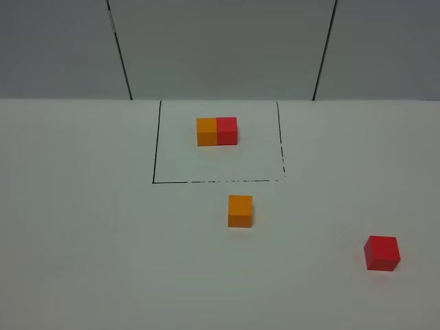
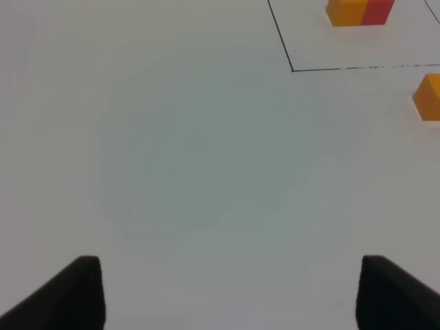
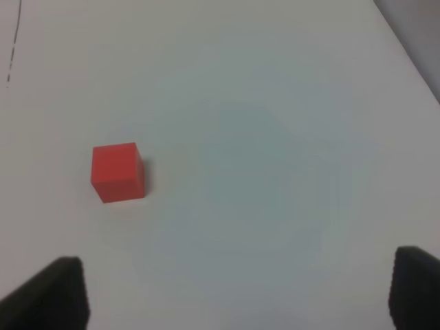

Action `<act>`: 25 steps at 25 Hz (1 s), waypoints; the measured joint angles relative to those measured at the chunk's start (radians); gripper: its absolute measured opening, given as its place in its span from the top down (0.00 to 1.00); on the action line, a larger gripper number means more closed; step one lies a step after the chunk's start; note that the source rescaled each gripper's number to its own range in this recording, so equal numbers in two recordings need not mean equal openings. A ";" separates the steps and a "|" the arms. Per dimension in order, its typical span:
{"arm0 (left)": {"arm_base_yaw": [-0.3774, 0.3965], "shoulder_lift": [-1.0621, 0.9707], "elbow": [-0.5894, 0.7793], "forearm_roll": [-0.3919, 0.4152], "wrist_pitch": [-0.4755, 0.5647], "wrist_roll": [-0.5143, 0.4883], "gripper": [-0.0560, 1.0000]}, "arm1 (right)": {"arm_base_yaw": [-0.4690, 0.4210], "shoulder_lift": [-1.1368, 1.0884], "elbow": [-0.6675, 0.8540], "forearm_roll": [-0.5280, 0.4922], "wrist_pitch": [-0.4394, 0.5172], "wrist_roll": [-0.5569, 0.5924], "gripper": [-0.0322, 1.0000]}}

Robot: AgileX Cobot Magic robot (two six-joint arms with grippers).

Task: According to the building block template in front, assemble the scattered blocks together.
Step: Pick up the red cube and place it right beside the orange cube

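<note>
The building block template [image 1: 216, 131] lies inside a drawn black rectangle [image 1: 157, 148] on the white tabletop [image 1: 82, 240], its long axis side to side in the high view, orange end left. The loose orange cube [image 1: 240, 210] sits in front of the template, just outside the rectangle, and the red cube [image 1: 381, 253], slightly turned, lies well off to the template's front right. The left hand [image 2: 230, 292] and right hand [image 3: 237, 292] are both spread wide, holding nothing.

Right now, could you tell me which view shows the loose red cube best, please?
The right wrist view: the loose red cube sits whole and large. The exterior high view shows it small; the left wrist view misses it.
</note>
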 joint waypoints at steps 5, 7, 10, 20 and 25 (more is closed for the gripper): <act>0.000 0.000 0.000 0.000 0.000 0.000 0.34 | 0.000 0.000 0.000 0.000 0.000 0.000 0.24; 0.000 0.000 0.000 0.000 0.000 0.000 0.34 | 0.000 0.000 0.000 0.000 0.000 0.000 0.24; 0.000 0.000 0.000 0.000 0.000 0.000 0.34 | 0.000 0.000 0.000 0.000 0.000 0.000 0.24; 0.000 0.000 0.000 0.000 0.000 0.000 0.34 | 0.000 0.000 0.000 0.000 0.000 0.000 0.24; 0.000 0.000 0.000 0.000 0.000 0.000 0.34 | 0.000 0.085 -0.023 0.099 -0.003 -0.095 0.15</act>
